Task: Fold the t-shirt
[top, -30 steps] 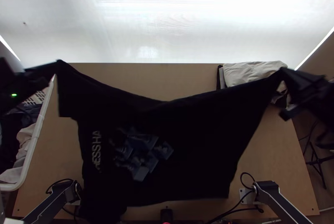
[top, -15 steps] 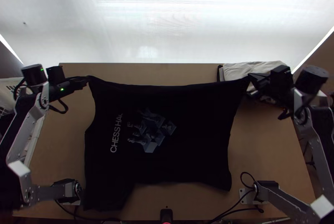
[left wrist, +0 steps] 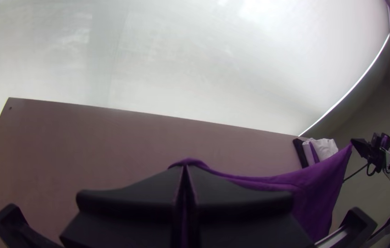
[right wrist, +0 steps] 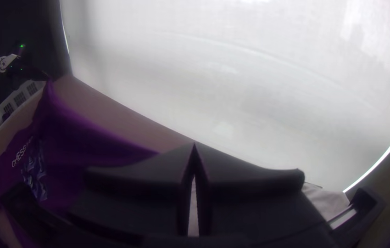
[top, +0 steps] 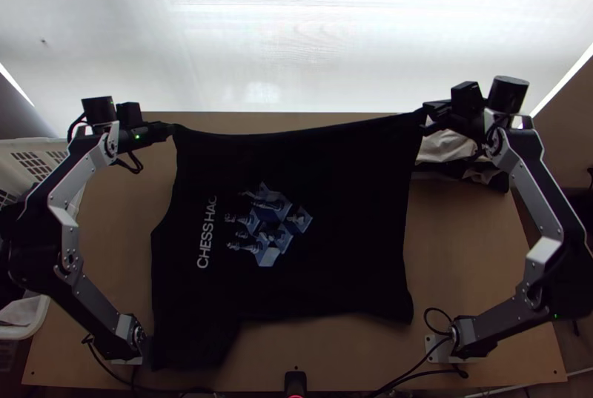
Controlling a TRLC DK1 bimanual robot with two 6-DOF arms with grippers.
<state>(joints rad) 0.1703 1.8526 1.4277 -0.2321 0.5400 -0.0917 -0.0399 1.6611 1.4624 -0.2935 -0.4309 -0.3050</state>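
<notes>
Pinching t-shirt (left wrist: 312, 195), left wrist view; print (top: 270, 224), top view.

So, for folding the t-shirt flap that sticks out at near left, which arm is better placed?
Left, probably. The left arm's base stands beside that flap; the right arm's base stands well away. But the left gripper grips the t-shirt's far left corner and would have to release it first.

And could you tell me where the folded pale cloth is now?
In the top view, the pale cloth lies at the table's far right, beside the t-shirt.
</notes>
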